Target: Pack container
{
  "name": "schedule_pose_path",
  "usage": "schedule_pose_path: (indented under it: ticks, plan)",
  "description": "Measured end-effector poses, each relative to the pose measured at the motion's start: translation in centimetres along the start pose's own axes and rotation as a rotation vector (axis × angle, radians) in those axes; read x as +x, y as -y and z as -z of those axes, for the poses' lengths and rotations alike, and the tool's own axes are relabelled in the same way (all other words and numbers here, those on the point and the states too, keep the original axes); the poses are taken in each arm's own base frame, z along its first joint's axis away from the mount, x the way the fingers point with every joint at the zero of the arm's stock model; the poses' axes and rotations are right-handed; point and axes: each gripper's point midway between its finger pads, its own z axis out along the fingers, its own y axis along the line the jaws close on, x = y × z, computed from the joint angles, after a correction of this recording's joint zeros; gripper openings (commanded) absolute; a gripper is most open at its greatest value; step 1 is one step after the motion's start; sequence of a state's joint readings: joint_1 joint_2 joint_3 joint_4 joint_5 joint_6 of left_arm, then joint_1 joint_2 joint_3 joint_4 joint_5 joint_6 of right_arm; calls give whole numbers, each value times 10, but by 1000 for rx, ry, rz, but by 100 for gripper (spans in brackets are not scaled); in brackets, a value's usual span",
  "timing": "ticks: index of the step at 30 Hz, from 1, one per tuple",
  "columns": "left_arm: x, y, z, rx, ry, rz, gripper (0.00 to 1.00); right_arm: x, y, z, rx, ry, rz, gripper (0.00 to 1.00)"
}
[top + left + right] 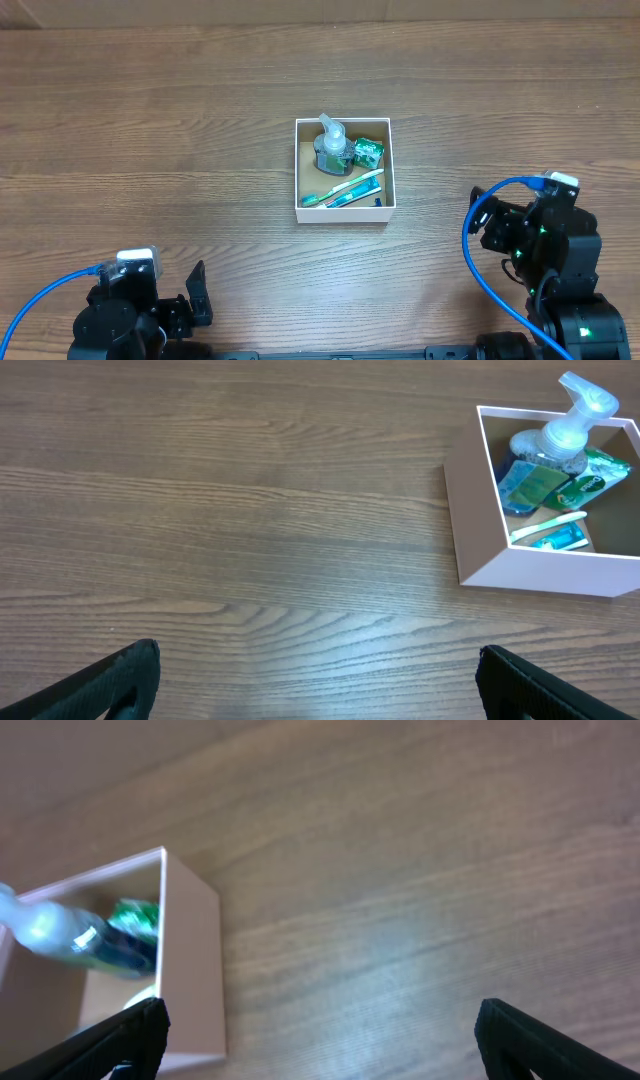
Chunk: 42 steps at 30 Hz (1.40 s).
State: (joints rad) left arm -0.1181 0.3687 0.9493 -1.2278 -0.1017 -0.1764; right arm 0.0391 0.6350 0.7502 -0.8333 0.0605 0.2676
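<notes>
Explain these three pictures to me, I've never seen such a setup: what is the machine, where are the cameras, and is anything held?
A two-armed robot stands at a wooden table. The wide picture looks straight down; the black shapes in its bottom corners are the left arm and right arm. The other two come from a camera on each wrist, so the dark tips in their lower corners are that arm's own fingers. The left gripper and right gripper are both open and hold nothing. On the table sits a white box holding a pump bottle, a green packet and a toothbrush.
</notes>
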Motion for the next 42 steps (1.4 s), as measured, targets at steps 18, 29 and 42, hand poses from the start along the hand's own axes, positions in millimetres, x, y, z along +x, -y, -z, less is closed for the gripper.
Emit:
schedule_pose_path:
  ticks: [18,29,42]
  plan:
    - [0,0,0,0,0,0,100,13,-19,-4,-268,474,126,100]
    - [0,0,0,0,0,0,100,29,-9,-29,-231,595,268,100]
    - [0,0,0,0,0,0,100,27,-7,-28,-220,606,266,100]
